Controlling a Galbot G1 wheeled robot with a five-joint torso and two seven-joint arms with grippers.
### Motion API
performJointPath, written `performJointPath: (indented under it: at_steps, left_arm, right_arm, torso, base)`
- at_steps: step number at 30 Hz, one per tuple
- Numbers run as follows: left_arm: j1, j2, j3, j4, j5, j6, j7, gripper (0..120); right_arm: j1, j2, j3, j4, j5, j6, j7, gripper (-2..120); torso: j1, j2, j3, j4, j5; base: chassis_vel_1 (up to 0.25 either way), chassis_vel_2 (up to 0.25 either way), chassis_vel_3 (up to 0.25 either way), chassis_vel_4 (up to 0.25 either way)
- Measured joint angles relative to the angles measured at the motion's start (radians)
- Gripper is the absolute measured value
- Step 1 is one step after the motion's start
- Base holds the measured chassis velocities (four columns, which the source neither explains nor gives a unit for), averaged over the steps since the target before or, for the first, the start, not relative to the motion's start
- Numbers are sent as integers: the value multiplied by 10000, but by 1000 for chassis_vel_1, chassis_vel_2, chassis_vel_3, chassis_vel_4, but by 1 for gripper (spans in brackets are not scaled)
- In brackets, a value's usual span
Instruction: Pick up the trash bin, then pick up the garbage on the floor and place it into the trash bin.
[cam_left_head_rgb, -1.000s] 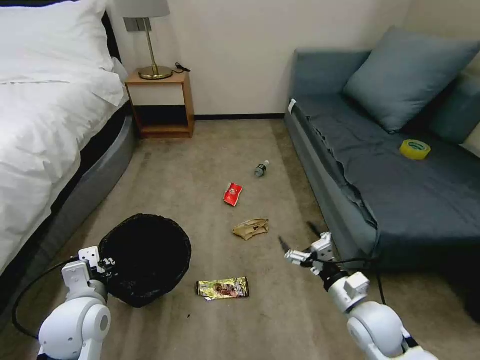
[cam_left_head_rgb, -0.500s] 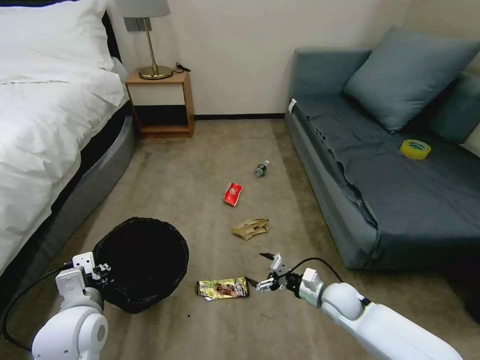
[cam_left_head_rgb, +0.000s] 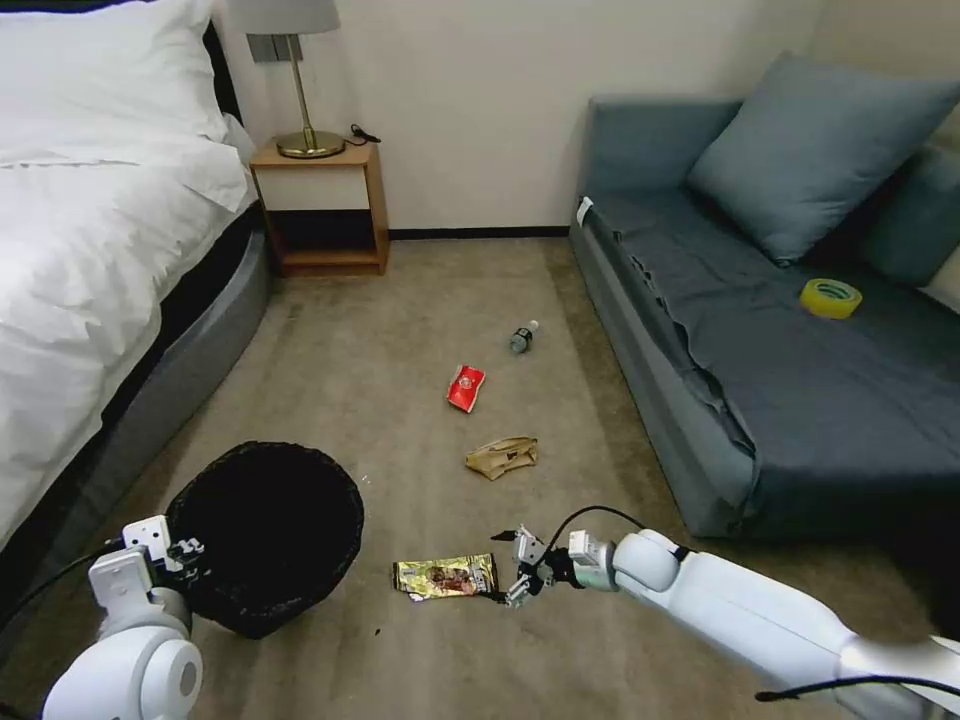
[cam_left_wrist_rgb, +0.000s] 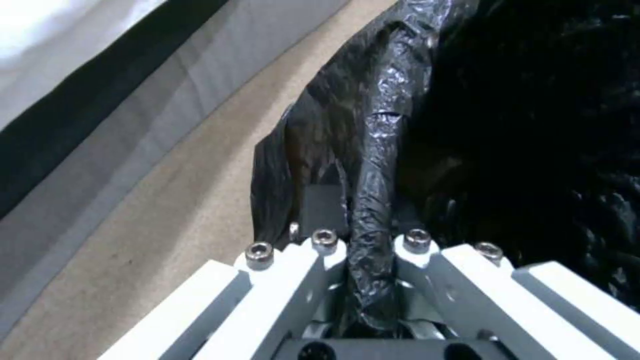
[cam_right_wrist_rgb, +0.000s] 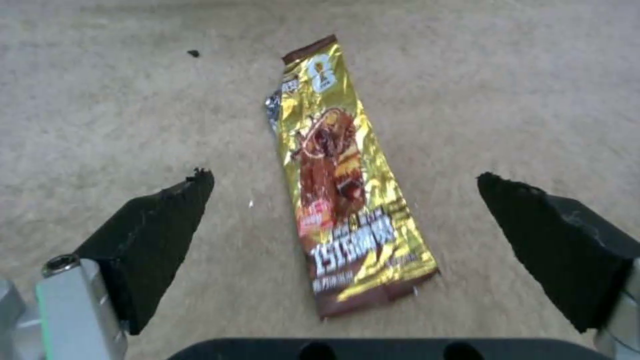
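Right pincer (cam_left_head_rgb: 512, 572) now dropped low centre-frame, spread wide at gold wrapper (cam_left_head_rgb: 446, 577) end; grasp imminent. Left pincer (cam_left_head_rgb: 190, 553) clenched on trash bin (cam_left_head_rgb: 262, 536) liner, lower left.

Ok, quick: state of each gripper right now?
Left gripper: shut on the trash bin rim.
Right gripper: open, holding nothing, around the gold-brown wrapper.

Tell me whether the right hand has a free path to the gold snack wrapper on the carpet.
Probably yes. The right hand is open beside the gold wrapper, its fingers straddling the wrapper's near end, with bare carpet around it and nothing else lying between them.
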Motion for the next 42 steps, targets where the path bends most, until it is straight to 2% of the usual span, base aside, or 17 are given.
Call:
performJointPath:
  at_steps: [4, 11, 17, 31, 33, 34, 40, 42]
  left_arm:
    - [26, -59, -66, -46, -5, 0, -1, 2]
    - [179, -164, -136, -196, -1, 0, 2, 2]
    - [316, -171, -214, -247, 4, 0, 13, 2]
    - [325, -109, -200, -198, -2, -76, 61, 2]
    - [309, -92, -200, -198, -2, -86, 62, 2]
    - [302, -80, -200, -193, -4, -99, 62, 2]
    - [313, -93, -184, -130, -6, -177, 62, 2]
    - [319, -106, -182, -123, -3, -193, 62, 2]
  right_arm:
    - [249, 507, -335, -512, -46, -51, 65, 100]
    - [497, 1834, -524, -1906, -1008, 98, 102, 100]
    - [588, 2480, -401, -2995, -1701, 293, -69, 100]
    - [476, 2676, -60, -3843, -2342, 482, -263, 99]
    - [465, 2724, -2, -3992, -2446, 553, -310, 98]
    - [454, 2755, 37, -4091, -2490, 593, -325, 93]
    - [363, 2867, 183, -4443, -2683, 791, -391, 90]
    - [313, 2883, 211, -4487, -2693, 889, -406, 82]
  torso:
    - [0, 0, 0, 0, -1]
    - [0, 0, -1, 0, -2]
    - [0, 0, -1, 1, -1]
    - [-1, 0, -1, 0, -1]
    - [0, 0, -1, 0, 0]
    - [0, 0, -1, -1, 0]
    - [-1, 1, -1, -1, -1]
    - [-1, 3, -2, -3, -3]
  base:
    - [0, 0, 0, 0]
    - [0, 0, 0, 0]
    - [0, 0, 0, 0]
    - [0, 0, 0, 0]
    - [0, 0, 0, 0]
    - [0, 0, 0, 0]
    - [0, 0, 0, 0]
    - [0, 0, 0, 0]
